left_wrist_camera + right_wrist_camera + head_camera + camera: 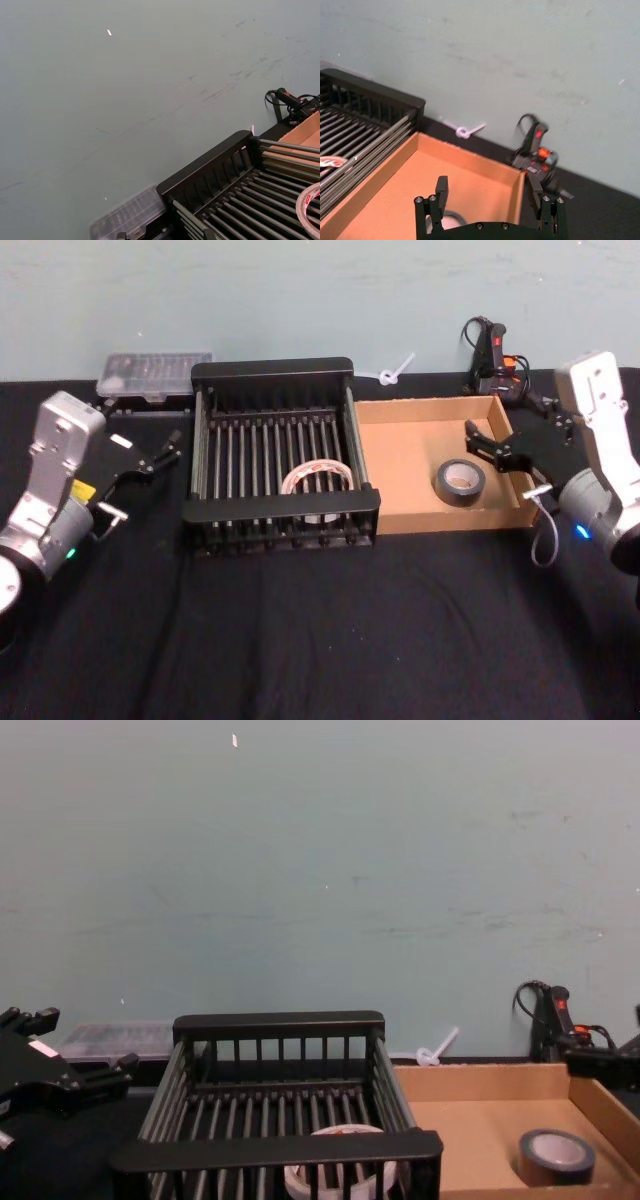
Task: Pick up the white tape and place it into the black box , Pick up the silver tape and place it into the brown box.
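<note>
Both placements look done, with the white tape lying on the slats inside the black box and the silver tape flat in the brown box, just below the right gripper, jaws spread and empty, while the left gripper hangs open beside the crate.

Lab bench, black cloth table, bare wall
</note>
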`<state>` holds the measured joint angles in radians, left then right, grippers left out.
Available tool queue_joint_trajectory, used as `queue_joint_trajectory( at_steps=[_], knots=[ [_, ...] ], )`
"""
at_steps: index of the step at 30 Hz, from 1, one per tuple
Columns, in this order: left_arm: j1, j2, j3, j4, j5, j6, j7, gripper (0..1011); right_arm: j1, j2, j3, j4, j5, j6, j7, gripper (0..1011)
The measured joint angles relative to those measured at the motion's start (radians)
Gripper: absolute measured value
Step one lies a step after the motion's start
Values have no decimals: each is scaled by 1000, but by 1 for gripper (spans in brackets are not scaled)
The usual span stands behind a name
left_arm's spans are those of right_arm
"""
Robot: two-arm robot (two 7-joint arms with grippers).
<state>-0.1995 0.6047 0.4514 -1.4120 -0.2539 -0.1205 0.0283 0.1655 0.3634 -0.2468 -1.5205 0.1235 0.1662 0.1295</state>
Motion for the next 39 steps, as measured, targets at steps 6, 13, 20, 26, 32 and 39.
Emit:
queue_joint_trajectory(
  at_steps=[6,13,20,26,32,39],
  knots=[
    [0,0,0,0,0,0,0,1002,-64,19,9,-56,-80,-81,-50,1002],
    [0,0,0,0,0,0,0,1001,-132,41,23,-97,-137,-121,-66,1002],
    [0,0,0,0,0,0,0,1001,-175,28,37,-98,-157,-153,-73,1002],
    [0,0,0,0,0,0,0,1001,-189,11,52,-89,-164,-170,-71,1002],
    [0,0,0,0,0,0,0,1001,-193,1,62,-87,-168,-176,-69,1002],
    [0,0,0,0,0,0,0,1001,-193,2,60,-86,-168,-175,-69,1002]
  ],
)
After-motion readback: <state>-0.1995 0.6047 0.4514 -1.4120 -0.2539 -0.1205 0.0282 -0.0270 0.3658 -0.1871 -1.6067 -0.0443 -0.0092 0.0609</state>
